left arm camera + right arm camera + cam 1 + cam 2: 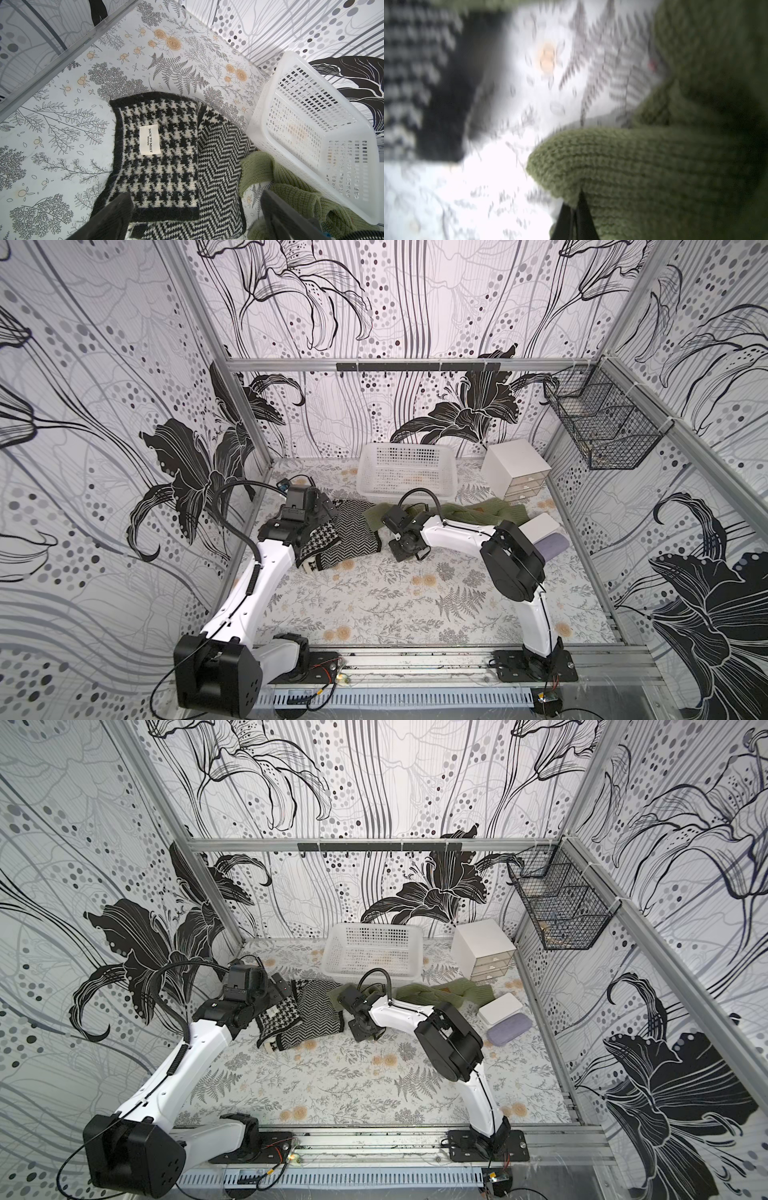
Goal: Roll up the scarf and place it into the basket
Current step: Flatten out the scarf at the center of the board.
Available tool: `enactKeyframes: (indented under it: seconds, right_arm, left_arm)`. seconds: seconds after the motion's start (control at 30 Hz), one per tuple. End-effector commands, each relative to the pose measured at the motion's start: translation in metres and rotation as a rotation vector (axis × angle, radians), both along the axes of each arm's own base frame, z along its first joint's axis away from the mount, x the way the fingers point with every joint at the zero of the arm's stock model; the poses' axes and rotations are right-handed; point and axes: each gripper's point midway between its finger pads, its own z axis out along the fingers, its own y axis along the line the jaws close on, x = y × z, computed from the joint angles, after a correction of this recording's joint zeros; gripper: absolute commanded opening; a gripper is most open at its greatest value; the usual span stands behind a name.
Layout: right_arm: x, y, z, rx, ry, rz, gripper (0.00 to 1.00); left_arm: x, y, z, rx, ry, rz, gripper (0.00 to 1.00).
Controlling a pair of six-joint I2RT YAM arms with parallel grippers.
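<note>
Two scarves lie in front of the white perforated basket (pixel 405 492) (pixel 372 927) (pixel 267 91). One is a folded black-and-white houndstooth and zigzag scarf (pixel 353 531) (pixel 316 1011) (pixel 166 155) with a white label. The other is a green knit scarf (pixel 490 510) (pixel 457 990) (pixel 291 187) (pixel 633 166), stretched towards the right. My left gripper (pixel 328 506) (pixel 282 984) (pixel 196 195) hangs open well above the patterned scarf. My right gripper (pixel 380 510) (pixel 338 996) (pixel 577 199) is shut, pinching the rounded left end of the green scarf. The basket holds nothing.
A white drawer box (pixel 515 464) stands right of the basket. A small white lidded box (pixel 540 526) and a lilac pouch (pixel 550 547) lie by the right wall. A black wire basket (pixel 602 427) hangs on that wall. A hook rail (pixel 415 366) runs along the back.
</note>
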Motion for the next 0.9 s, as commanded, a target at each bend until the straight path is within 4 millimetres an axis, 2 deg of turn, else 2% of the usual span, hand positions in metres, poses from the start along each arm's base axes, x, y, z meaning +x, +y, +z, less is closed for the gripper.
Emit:
enactKeyframes:
  seconds: [0.0, 0.13, 0.2, 0.3, 0.37, 0.4, 0.43, 0.47, 0.5, 0.53, 0.6, 0.63, 0.67, 0.73, 0.87]
  right_arm:
    - [-0.033, 0.01, 0.062, 0.069, -0.003, 0.104, 0.0]
    - [-0.065, 0.048, 0.176, 0.245, -0.11, 0.273, 0.0]
    - [-0.085, 0.067, 0.238, 0.364, -0.168, 0.361, 0.0]
    - [-0.121, 0.094, 0.318, 0.525, -0.246, 0.506, 0.0]
    - [-0.139, 0.098, 0.36, 0.579, -0.317, 0.555, 0.0]
    - [-0.139, 0.092, 0.372, 0.588, -0.343, 0.536, 0.0]
    - [-0.136, 0.082, 0.376, 0.579, -0.371, 0.508, 0.0]
    - [-0.127, 0.07, 0.372, 0.535, -0.41, 0.455, 0.0]
    - [-0.117, 0.043, 0.376, 0.493, -0.47, 0.377, 0.0]
    - [-0.108, 0.023, 0.371, 0.457, -0.499, 0.313, 0.0]
    - [-0.083, -0.042, 0.356, 0.391, -0.527, 0.095, 0.0]
    - [-0.078, -0.071, 0.345, 0.369, -0.53, 0.01, 0.0]
    - [-0.076, -0.103, 0.339, 0.346, -0.553, -0.08, 0.0]
    - [-0.082, -0.15, 0.328, 0.305, -0.588, -0.183, 0.0]
    - [-0.095, -0.219, 0.296, 0.166, -0.593, -0.362, 0.0]
  left_arm:
    - [-0.001, 0.003, 0.006, 0.009, -0.009, -0.004, 0.99]
    - [-0.002, 0.008, 0.016, 0.001, -0.026, 0.007, 0.99]
    - [-0.003, 0.013, 0.021, 0.003, -0.037, 0.017, 0.99]
    - [-0.006, 0.021, 0.027, 0.011, -0.054, 0.039, 0.99]
    - [-0.008, 0.025, 0.027, 0.006, -0.058, 0.05, 0.99]
    - [-0.007, 0.025, 0.028, 0.002, -0.061, 0.048, 0.99]
    - [-0.007, 0.023, 0.029, -0.002, -0.063, 0.041, 0.99]
    - [-0.006, 0.022, 0.029, -0.007, -0.063, 0.032, 0.99]
    - [-0.005, 0.02, 0.028, -0.013, -0.058, 0.023, 0.99]
    - [-0.005, 0.019, 0.027, -0.015, -0.053, 0.017, 0.99]
    - [-0.004, 0.015, 0.021, -0.026, -0.033, -0.004, 0.99]
    - [-0.003, 0.012, 0.019, -0.034, -0.031, -0.016, 0.99]
    - [-0.001, 0.007, 0.016, -0.052, -0.027, -0.038, 0.99]
    - [0.006, -0.007, 0.007, -0.1, -0.014, -0.096, 0.99]
    - [0.024, -0.046, -0.012, -0.145, 0.041, -0.213, 0.99]
